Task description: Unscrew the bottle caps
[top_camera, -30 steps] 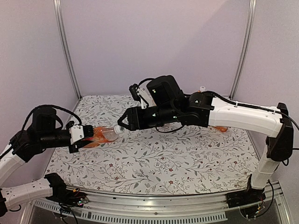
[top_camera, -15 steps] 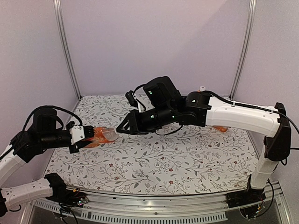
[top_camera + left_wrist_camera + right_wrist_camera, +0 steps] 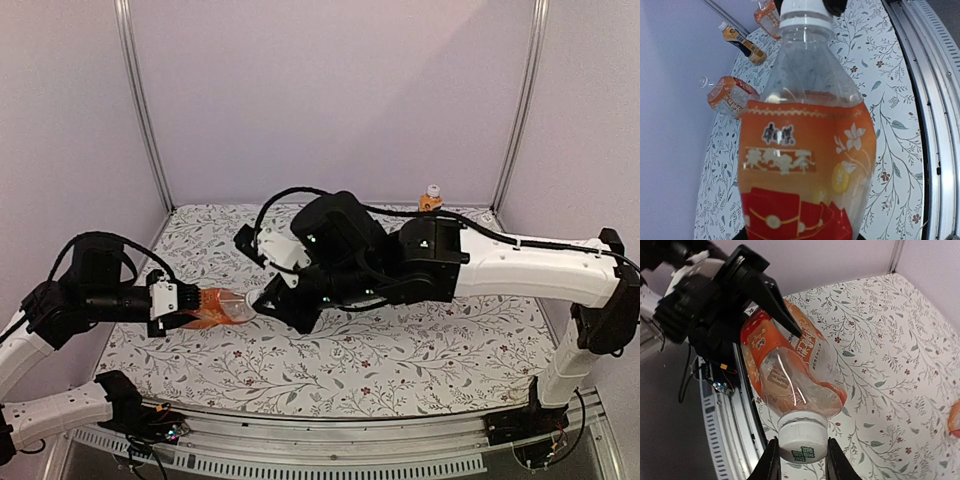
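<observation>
Left gripper (image 3: 185,306) clamps the squat clear orange-labelled bottle (image 3: 805,165), right gripper (image 3: 801,460) pinches its small white screw cap (image 3: 803,440); next I twist it loose.

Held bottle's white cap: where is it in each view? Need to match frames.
Top external: cap left of centre, at the tip of the right gripper.
Left wrist: cap at the top edge, centre.
Right wrist: cap bottom centre, between the fingers.
Shared landmark: the orange label behind the cap, seen in all three.
</observation>
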`<state>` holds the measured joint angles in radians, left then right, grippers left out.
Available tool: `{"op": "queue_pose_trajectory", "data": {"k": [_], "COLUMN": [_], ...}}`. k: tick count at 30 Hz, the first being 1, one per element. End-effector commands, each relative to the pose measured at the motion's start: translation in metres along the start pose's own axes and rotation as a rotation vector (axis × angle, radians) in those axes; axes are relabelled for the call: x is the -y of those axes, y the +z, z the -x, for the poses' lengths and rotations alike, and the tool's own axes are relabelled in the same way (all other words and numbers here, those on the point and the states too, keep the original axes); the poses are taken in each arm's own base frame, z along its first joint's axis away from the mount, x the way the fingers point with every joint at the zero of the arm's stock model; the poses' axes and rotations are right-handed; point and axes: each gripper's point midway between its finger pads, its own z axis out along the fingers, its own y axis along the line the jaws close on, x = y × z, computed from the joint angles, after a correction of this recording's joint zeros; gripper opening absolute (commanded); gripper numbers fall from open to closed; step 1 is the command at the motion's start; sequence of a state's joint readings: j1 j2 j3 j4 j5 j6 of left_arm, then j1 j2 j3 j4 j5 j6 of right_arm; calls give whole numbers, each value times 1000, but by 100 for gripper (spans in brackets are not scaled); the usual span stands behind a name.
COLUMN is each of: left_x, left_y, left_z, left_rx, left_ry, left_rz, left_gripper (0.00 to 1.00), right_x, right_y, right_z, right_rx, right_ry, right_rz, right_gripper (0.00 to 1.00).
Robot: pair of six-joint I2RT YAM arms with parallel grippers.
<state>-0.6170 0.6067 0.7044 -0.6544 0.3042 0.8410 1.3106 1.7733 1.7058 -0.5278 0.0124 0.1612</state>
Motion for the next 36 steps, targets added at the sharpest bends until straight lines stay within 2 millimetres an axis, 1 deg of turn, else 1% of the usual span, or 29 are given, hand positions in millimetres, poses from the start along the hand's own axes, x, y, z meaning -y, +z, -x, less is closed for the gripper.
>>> {"op": "queue_pose_trajectory", "data": {"k": [1,2,3,4,5,8,9,10,12,14,19,20,21,22,23,24,26,32,33,35,36], "left_x": [35,41,47,51,54,57,58,58,58,58,59,59,59,58,57,55,49,36,33,28,25], "left_y": [-9,-11,-13,-15,-16,-17,-17,-17,-16,-16,-16,-16,-16,-16,-15,-15,-13,-9,-9,-8,-7], "left_z": [7,7,8,7,6,4,3,3,2,2,1,1,2,2,2,3,3,9,10,11,11], "left_rx": [50,56,62,63,61,49,48,47,44,42,41,43,44,45,44,45,39,53,55,56,55], "left_ry": [18,26,34,44,50,61,67,71,70,71,70,71,70,68,63,56,34,-27,-39,-62,-75], "left_rz": [-181,-209,-236,-257,-273,-289,-289,-288,-289,-290,-293,-293,-292,-290,-285,-275,-248,-194,-185,-161,-144], "left_gripper": [22,22,22,22,22,22,22,22,22,22,22,22,22,22,22,22,22,22,22,22,22], "right_x": [-22,-21,-20,-17,-14,-5,-6,-8,-12,-15,-19,-20,-22,-22,-22,-22,-23,-29,-29,-29,-27], "right_y": [-25,-27,-27,-29,-30,-29,-28,-29,-27,-26,-25,-24,-24,-24,-23,-23,-23,-30,-32,-36,-37], "right_z": [-39,-44,-47,-45,-43,-39,-35,-30,-32,-33,-31,-31,-31,-29,-28,-26,-26,-20,-19,-16,-18], "right_rx": [-86,-108,-120,-120,-135,-154,-149,-123,-109,-95,-58,-49,-39,-32,-21,-13,7,83,95,125,128], "right_ry": [-864,-1037,-1161,-1240,-1361,-1531,-1598,-1639,-1731,-1773,-1757,-1746,-1727,-1709,-1669,-1631,-1577,-1446,-1411,-1334,-1246], "right_rz": [-218,-261,-306,-364,-416,-524,-553,-574,-567,-555,-552,-545,-539,-540,-540,-544,-536,-499,-493,-467,-423], "right_gripper": [0,0,0,0,0,0,0,0,0,0,0,2,18,45,68,75,80,83,86,97,99]}}
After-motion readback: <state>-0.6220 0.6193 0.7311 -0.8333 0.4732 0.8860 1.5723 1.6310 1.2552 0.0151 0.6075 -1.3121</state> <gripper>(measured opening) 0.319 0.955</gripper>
